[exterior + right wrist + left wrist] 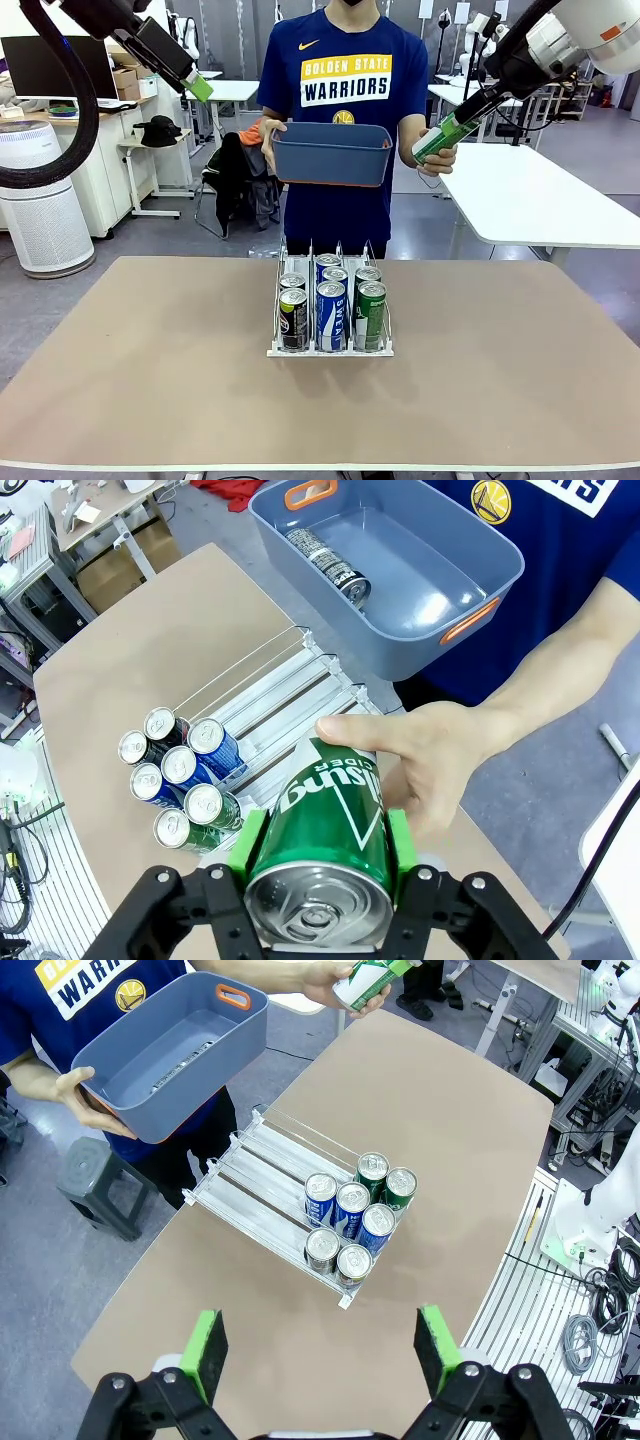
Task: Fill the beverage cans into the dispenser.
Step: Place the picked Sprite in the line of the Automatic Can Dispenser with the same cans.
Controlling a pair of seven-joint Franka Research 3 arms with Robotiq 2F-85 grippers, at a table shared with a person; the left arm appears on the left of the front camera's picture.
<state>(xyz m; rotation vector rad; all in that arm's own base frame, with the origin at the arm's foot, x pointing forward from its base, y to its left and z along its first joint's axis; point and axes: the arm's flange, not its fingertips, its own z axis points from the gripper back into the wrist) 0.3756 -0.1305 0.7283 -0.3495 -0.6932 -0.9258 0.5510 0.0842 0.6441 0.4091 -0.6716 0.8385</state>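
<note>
Left claw (pixel 318 1345): high over the table (pixel 150 380), on the robot's left. Its fingers are wide apart and nothing is in it.
Right claw (pixel 318 845): up in the air past the far right of the table, clamped on a green can (pixel 335 810), with one green pad on each side.
Green can: tilted in the claw, with its silver top toward the wrist camera.
Hand (pixel 430 750): the person's hand is on the far end of the green can too, so the claw and the hand both hold it.
Tub (pixel 332 152): blue-grey. The person holds it at chest height with the other hand (pixel 268 140).
Black can (pixel 328 560): lies on its side in the tub.
Dispenser (pixel 260 1175): sits in the middle of the table and has three thin lanes. The far part of each lane is bare.
Cans in the dispenser: seven stand close together at the robot's end – two black cans (pixel 293 318) in the left lane, three blue cans (pixel 331 315) in the middle lane and two green cans (pixel 371 315) in the right lane.
</note>
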